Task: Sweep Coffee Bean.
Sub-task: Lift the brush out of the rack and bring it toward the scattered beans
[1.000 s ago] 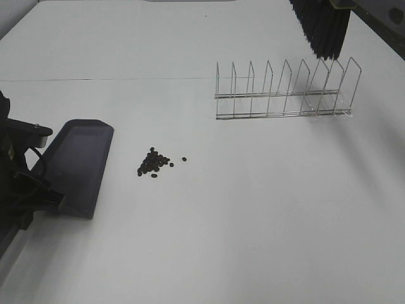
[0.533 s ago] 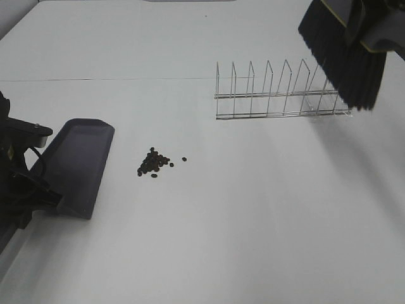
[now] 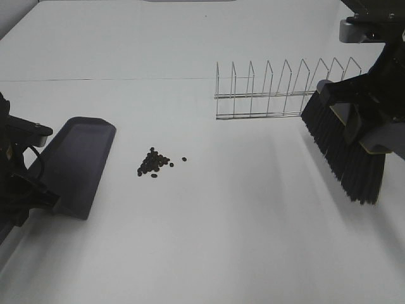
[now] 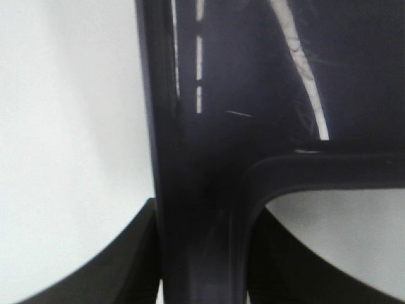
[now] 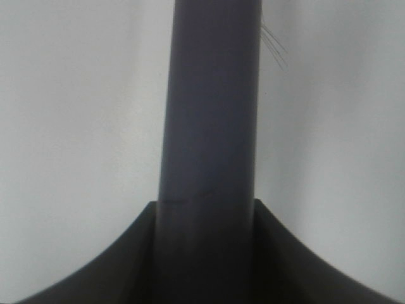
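Observation:
The coffee bean cluster (image 3: 154, 164) lies on the white table, one bean slightly apart to its right. A dark dustpan (image 3: 79, 164) rests to the left of the beans, its open edge facing them. My left gripper (image 3: 33, 193) is shut on its handle; in the left wrist view the handle (image 4: 202, 209) runs between the fingers (image 4: 95, 278). My right gripper (image 3: 374, 125) is shut on a brush, whose black bristles (image 3: 345, 155) hang tilted above the table far right of the beans. The brush handle (image 5: 212, 126) fills the right wrist view, clamped in the right gripper (image 5: 209, 266).
A wire rack (image 3: 278, 95) with several upright loops stands behind the brush, at the back right. A thin seam (image 3: 101, 79) crosses the table behind the dustpan.
The right arm has carried the brush down and forward, from above the rack's right end to in front of it. The dustpan has barely shifted. The beans have not moved.

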